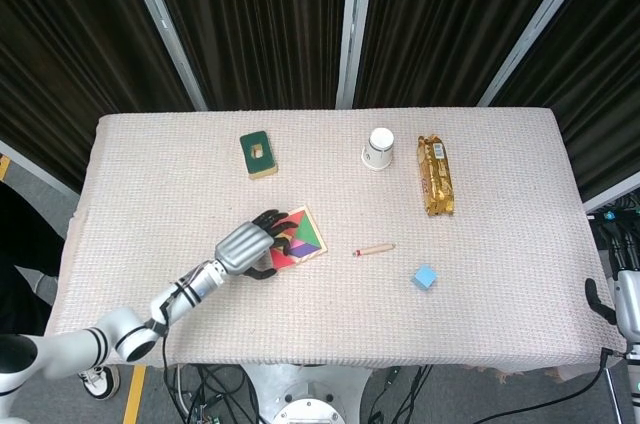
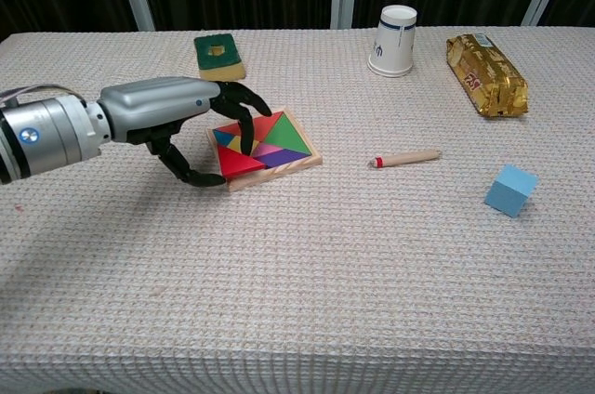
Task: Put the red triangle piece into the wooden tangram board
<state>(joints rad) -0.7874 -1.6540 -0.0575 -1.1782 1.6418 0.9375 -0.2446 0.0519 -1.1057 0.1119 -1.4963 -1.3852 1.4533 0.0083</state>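
The wooden tangram board [image 2: 299,164] [image 1: 311,249] lies left of the table's middle and holds several coloured pieces. My left hand [image 2: 191,120] [image 1: 246,244] hovers over its near-left corner. That hand pinches the red triangle piece [image 2: 238,164] [image 1: 274,261] between its thumb and fingers. The piece lies low over the board's near-left part, and I cannot tell whether it is seated. Only a part of my right hand [image 1: 625,306] shows at the head view's right edge, beyond the table, and its fingers are partly in view.
A green sponge block [image 2: 219,56] lies behind the board. A white paper cup [image 2: 392,39] and a gold snack packet [image 2: 485,72] are at the back right. A wooden stick [image 2: 405,159] and a blue cube [image 2: 510,190] lie right of the board.
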